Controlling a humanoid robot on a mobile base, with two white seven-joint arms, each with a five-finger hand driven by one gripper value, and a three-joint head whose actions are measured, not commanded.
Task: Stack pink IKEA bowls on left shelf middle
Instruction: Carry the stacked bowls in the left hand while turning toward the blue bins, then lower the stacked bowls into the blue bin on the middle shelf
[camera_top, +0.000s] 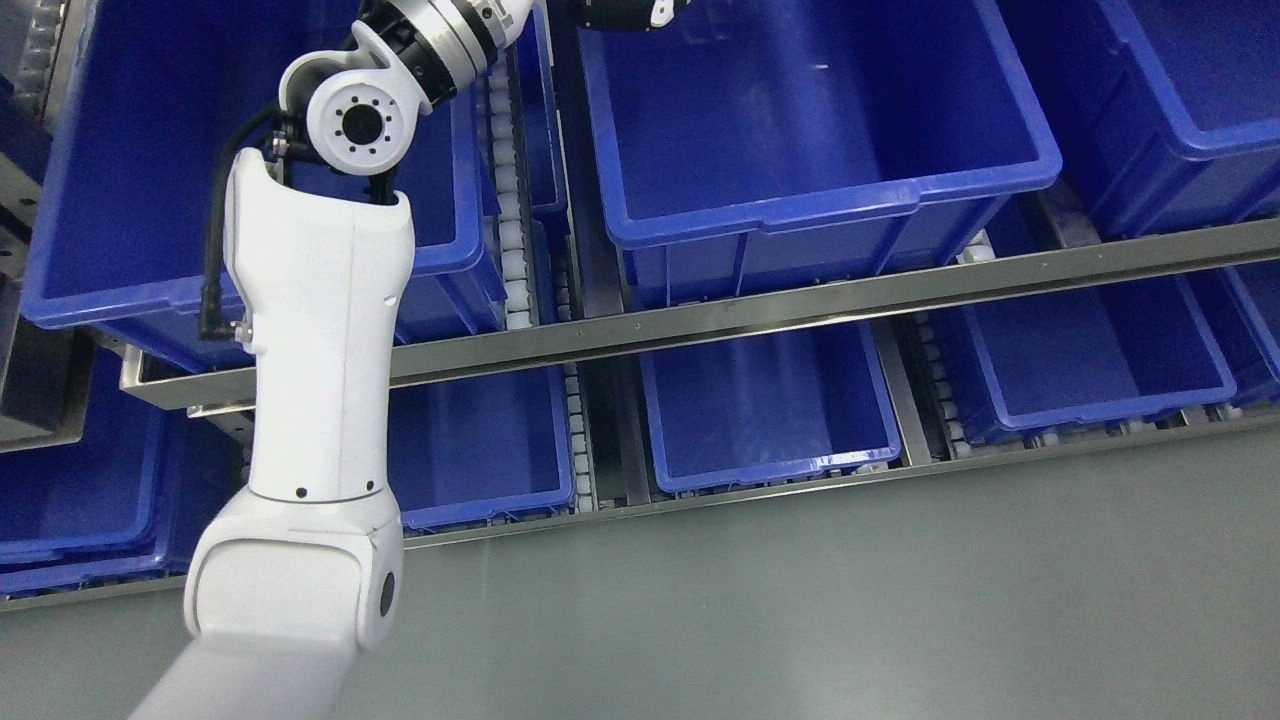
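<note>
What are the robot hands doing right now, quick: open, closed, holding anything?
Left robot hand: only a sliver shows at the picture's top edge, above a blue bin; open or closed cannot be told.
Right robot hand: not in view.

Bins (820, 130) in rows on upper shelf (800, 310), more bins (765, 405) on lower shelf beneath, floor (850, 600) before the shelves, left arm (320, 350) rising across the left bins.

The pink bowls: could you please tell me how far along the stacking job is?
Done: nothing shows as stacked; no pink bowl appears anywhere, and the upper middle blue bin looks bare. In hand: the left arm reaches up over the bins, its hand mostly cut off at the top edge, so any grasp is unclear. Left: apparently all the stacking.
</note>
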